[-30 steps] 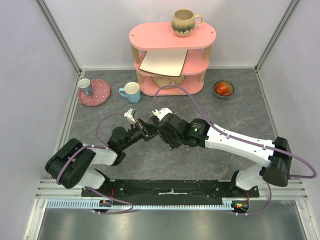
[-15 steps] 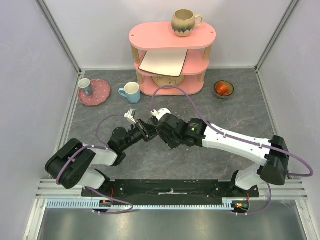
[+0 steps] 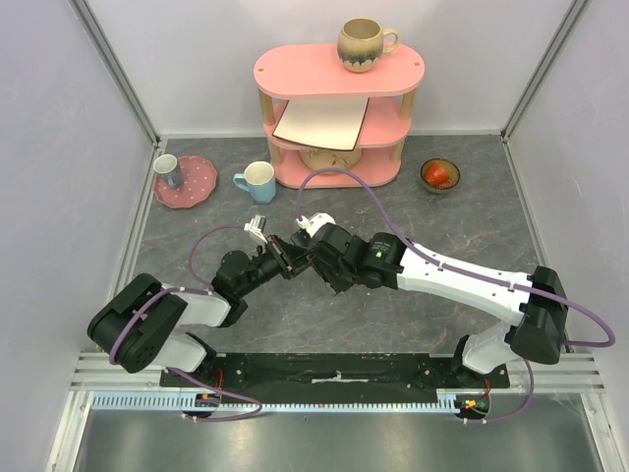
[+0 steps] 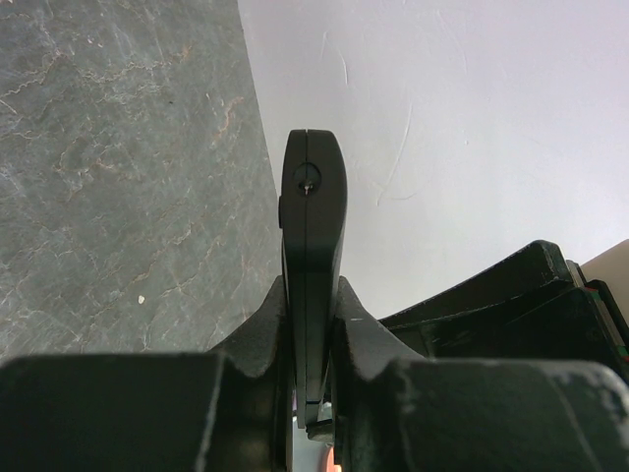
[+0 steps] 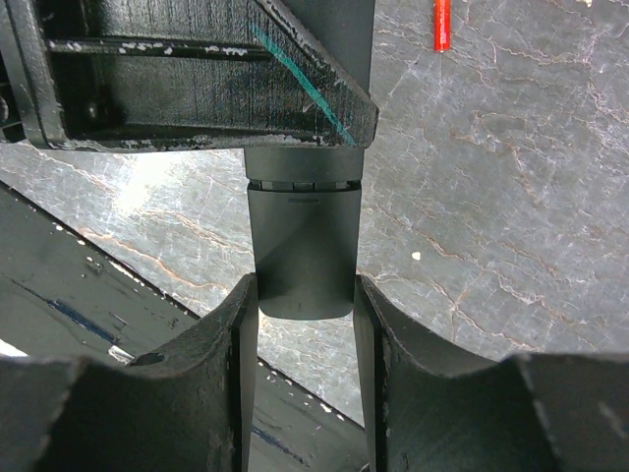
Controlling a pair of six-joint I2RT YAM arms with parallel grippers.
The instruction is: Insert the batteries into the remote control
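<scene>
The remote control [image 4: 314, 206], a slim black bar, hangs above the table between both arms. In the left wrist view I see it edge-on, with my left gripper [image 4: 313, 295] shut on its flat faces. My right gripper [image 5: 303, 290] is shut across the width of the remote control's [image 5: 300, 256] rounded end, both fingers touching its sides. In the top view the two grippers meet at mid-table, left gripper [image 3: 283, 259] against right gripper [image 3: 311, 258]. One red battery [image 5: 441, 25] lies on the grey table beyond the remote. The arms hide the table beneath them in the top view.
A pink shelf unit [image 3: 334, 108] stands at the back with a mug [image 3: 364, 44] on top and a flat board inside. A blue mug [image 3: 258, 182] and a pink plate [image 3: 197, 187] with a cup sit back left. A small bowl [image 3: 439, 175] sits back right.
The right arm has shifted slightly to the left. Both grips on the remote control are unchanged.
</scene>
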